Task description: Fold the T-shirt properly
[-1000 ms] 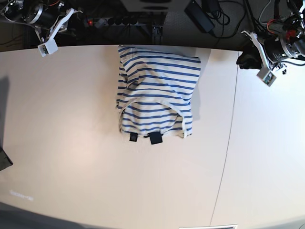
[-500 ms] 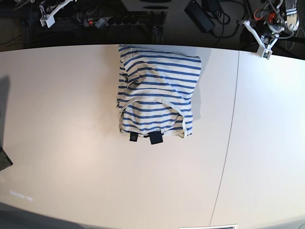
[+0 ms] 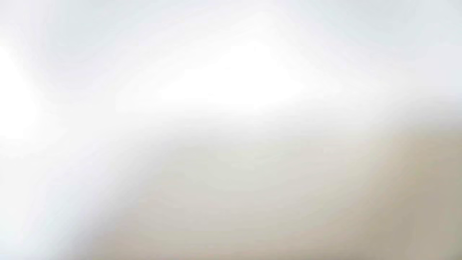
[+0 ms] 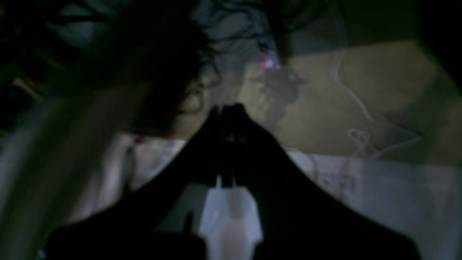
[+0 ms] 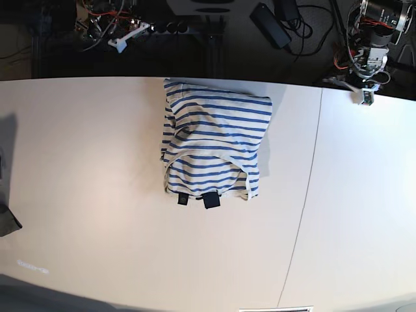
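The T-shirt [image 5: 214,133], cream with thin blue stripes, lies folded into a compact rectangle at the back middle of the table [image 5: 97,195]. Two small dark tags [image 5: 211,200] show at its near hem. My right gripper [image 5: 121,42] is behind the table's far edge at the back left, well away from the shirt. In the right wrist view its dark fingers [image 4: 213,144] meet at the tips, shut and empty. My left gripper [image 5: 364,96] hangs over the far right edge as one narrow white tip, slightly open and seemingly empty. The left wrist view is a pale blur.
A power strip [image 5: 166,27], a black adapter [image 5: 272,24] and cables lie behind the table's far edge. A thin seam [image 5: 307,195] runs across the table right of the shirt. A dark object [image 5: 8,222] sits at the left edge.
Both grippers have come down; the right gripper moved inward along the back. The shirt lies as before.
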Robot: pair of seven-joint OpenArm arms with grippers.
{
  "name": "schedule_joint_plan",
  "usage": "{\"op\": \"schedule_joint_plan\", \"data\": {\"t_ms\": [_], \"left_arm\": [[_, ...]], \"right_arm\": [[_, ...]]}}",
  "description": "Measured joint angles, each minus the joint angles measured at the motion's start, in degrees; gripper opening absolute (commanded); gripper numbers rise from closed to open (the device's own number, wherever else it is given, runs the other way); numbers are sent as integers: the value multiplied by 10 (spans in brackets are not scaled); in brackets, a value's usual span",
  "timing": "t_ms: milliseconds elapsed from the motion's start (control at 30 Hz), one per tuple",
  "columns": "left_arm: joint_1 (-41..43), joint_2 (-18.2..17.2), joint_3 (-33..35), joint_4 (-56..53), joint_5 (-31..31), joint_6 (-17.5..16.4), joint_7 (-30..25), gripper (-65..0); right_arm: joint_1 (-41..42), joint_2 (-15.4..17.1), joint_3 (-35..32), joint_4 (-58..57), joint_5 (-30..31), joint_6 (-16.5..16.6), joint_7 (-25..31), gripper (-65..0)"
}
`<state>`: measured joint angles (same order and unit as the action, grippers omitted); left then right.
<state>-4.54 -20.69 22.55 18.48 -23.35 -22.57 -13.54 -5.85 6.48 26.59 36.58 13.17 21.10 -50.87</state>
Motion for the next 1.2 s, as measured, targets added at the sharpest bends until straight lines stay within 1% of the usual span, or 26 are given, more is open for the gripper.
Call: {"op": "schedule_joint_plan", "data": {"t_ms": [67, 167, 200, 267, 333, 433, 533, 633, 733, 867, 967, 1067, 1133, 1200], "left_arm": [[-5, 10, 4, 6, -7, 10, 59, -551], [-21, 6, 4, 10, -10, 12, 205, -551], [-29, 5, 4, 11, -3, 16, 244, -552], [-35, 8, 6, 18, 1, 33, 279, -552], [-36, 9, 6, 30, 14, 35, 303, -552], [-30, 10, 7, 42, 6, 35, 310, -552], [-20, 9, 7, 44, 3, 35, 276, -552], [-18, 9, 7, 45, 2, 35, 274, -552], [-18, 9, 7, 45, -4, 35, 279, -551], [-16, 9, 7, 45, -4, 35, 268, -551], [-14, 10, 7, 45, -11, 35, 261, -552], [-14, 12, 6, 45, -25, 35, 262, -552], [-10, 12, -14, 59, -23, 35, 289, -554], [-3, 12, -45, 87, -14, 35, 328, -585]], "right_arm": [[17, -2, 0, 5, -14, -2, 5, -650], [27, -5, 0, 6, -38, -3, 9, -650], [27, -5, 0, 6, -41, -4, 9, -650], [19, -5, 1, 5, -44, -6, 7, -650], [12, -5, 1, 2, -52, -10, -4, -650], [9, 3, 1, 2, -61, -11, 1, -650], [3, 28, 1, 3, -60, -12, 7, -650], [-4, 53, 1, 4, -60, -12, 23, -650], [-8, 69, 1, 3, -57, -12, 22, -650], [-2, 66, 1, 3, -55, -12, 40, -650], [-2, 59, 0, 3, -50, -12, 42, -650], [-5, 61, 0, 3, -51, -12, 44, -650], [-7, 62, 0, 3, -55, -12, 46, -650], [-9, 64, 0, 4, -54, -12, 47, -650]]}}
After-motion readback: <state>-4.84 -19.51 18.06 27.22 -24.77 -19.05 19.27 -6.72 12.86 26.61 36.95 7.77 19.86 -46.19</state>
